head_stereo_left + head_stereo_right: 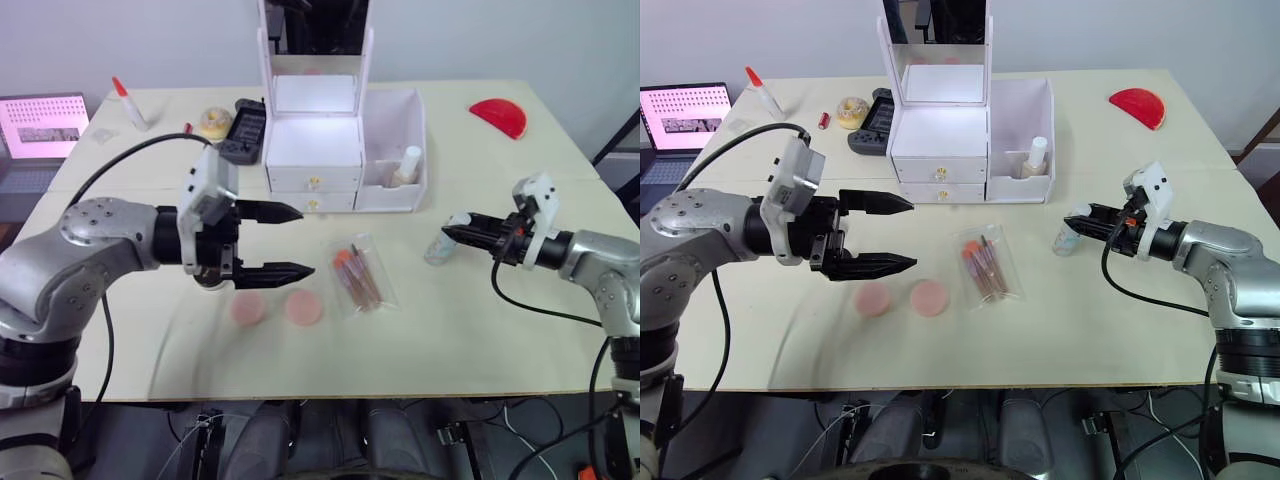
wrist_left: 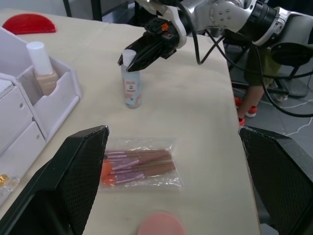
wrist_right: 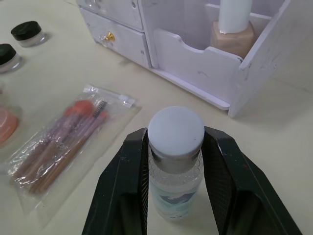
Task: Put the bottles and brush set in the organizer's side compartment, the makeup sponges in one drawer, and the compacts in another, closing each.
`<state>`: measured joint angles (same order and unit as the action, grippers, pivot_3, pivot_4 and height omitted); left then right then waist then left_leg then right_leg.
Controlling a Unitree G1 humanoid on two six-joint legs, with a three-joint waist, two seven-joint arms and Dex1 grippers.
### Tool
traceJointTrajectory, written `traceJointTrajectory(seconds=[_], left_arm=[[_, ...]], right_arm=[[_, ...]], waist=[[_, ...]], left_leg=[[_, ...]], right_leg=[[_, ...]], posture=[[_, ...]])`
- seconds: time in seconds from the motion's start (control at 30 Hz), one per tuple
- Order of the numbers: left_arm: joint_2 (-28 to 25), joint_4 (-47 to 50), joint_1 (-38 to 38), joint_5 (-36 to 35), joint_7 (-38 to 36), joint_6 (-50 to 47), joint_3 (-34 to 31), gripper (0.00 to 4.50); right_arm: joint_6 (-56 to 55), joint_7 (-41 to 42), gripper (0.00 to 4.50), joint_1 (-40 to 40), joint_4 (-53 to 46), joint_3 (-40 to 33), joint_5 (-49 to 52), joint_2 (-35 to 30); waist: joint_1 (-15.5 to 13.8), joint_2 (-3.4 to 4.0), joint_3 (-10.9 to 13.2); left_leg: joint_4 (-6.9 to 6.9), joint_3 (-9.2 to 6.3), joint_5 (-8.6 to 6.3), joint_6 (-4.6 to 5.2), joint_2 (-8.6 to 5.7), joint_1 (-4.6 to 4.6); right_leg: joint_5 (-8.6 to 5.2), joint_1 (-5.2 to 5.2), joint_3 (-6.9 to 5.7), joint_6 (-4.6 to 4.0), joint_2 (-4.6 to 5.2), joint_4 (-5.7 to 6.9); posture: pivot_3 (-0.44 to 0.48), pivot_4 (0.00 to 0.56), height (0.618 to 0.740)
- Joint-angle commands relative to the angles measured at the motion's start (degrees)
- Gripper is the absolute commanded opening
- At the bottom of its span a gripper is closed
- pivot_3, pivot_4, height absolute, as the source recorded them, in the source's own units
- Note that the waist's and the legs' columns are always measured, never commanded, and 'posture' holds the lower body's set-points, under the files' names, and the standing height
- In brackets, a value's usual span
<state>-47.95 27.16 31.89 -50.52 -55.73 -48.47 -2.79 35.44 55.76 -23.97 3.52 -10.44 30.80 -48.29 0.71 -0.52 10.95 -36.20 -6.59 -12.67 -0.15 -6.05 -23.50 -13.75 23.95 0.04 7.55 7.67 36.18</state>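
Note:
A white organizer (image 1: 312, 150) with a mirror stands at the back, both drawers shut. Its side compartment (image 1: 392, 195) holds a beige bottle (image 1: 408, 165). A small clear bottle (image 1: 437, 250) with a white cap stands on the table to its right; my right gripper (image 1: 447, 234) is shut on the bottle's neck. The brush set (image 1: 357, 275) lies in a clear bag in front of the organizer. Two pink makeup sponges (image 1: 248, 309) (image 1: 303, 307) lie left of it. My left gripper (image 1: 305, 241) hovers open above the sponges, holding nothing. Two black-lidded compacts (image 3: 27, 32) (image 3: 7, 55) sit near the drawers.
A laptop (image 1: 40, 125) is at the far left. A glue bottle (image 1: 130, 103), a toy donut (image 1: 213, 122) and a black device (image 1: 243, 130) lie behind my left arm. A red half-disc (image 1: 498, 115) lies at the back right. The table's front strip is bare.

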Motion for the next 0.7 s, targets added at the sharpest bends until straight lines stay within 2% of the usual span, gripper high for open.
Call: traceJointTrajectory(seconds=[0.03, 0.17, 0.27, 0.37, 0.53, 0.7], left_arm=[[-0.3, 0.0, 0.0, 0.7, 0.1, 1.1, -1.2, 4.5], [-0.6, -1.7, 0.0, 1.9, 0.3, 1.8, -2.1, 4.5], [-0.8, -3.1, 0.6, 3.0, 0.1, 2.6, -2.5, 4.5], [-0.6, -4.1, 1.4, 3.2, 0.0, 2.8, -2.8, 4.5], [-0.2, -4.7, 2.5, 3.2, 0.2, 2.9, -2.8, 4.5], [0.2, -5.0, 5.0, 2.8, 0.8, 2.3, -2.8, 4.5]], right_arm=[[2.0, -0.5, 1.06, -6.1, -4.0, -3.2, 3.3, -1.1], [5.7, -1.1, 1.06, -15.5, -4.1, -1.3, 4.6, -0.7], [7.7, -4.3, 1.06, -26.7, 2.7, 2.2, 2.0, 2.7], [7.1, -5.0, 1.06, -34.5, 9.5, 5.1, -0.7, 6.2], [2.3, -3.9, 1.06, -41.4, 19.1, 10.5, -6.8, 10.5], [-4.3, -3.7, 1.06, -45.0, 28.9, 13.9, -13.0, 13.7]], waist=[[0.1, 0.01, 0.0], [0.1, 0.02, 0.0], [0.3, 0.01, 0.0], [0.2, -0.04, 0.0], [0.0, -0.05, 0.0], [0.2, -0.05, 0.0]], left_leg=[[0.01, 0.01, 0.0, -0.01, 0.0, 0.0], [0.03, 0.0, 0.04, -0.06, 0.04, 0.0], [0.04, 0.02, 0.04, -0.07, 0.04, 0.0], [0.05, 0.0, 0.06, -0.09, 0.04, 0.0], [0.11, -0.03, 0.06, -0.1, -0.01, -0.07], [0.11, -0.01, 0.16, -0.26, -0.02, -0.29]], right_leg=[[0.01, 0.01, 0.01, -0.01, 0.0, 0.0], [0.04, 0.06, 0.02, -0.05, -0.05, 0.02], [0.05, 0.06, 0.02, -0.05, -0.04, 0.02], [0.08, 0.07, 0.02, -0.08, -0.05, 0.0], [0.22, 0.13, 0.01, 0.16, -0.03, -0.01], [0.3, 0.41, 0.02, 0.17, -0.04, 0.02]], posture=[[0.0, 0.15, 0.738], [0.0, 0.15, 0.738], [0.0, 0.15, 0.738], [0.0, 0.15, 0.738], [0.0, 0.15, 0.738], [0.0, 0.15, 0.738]])
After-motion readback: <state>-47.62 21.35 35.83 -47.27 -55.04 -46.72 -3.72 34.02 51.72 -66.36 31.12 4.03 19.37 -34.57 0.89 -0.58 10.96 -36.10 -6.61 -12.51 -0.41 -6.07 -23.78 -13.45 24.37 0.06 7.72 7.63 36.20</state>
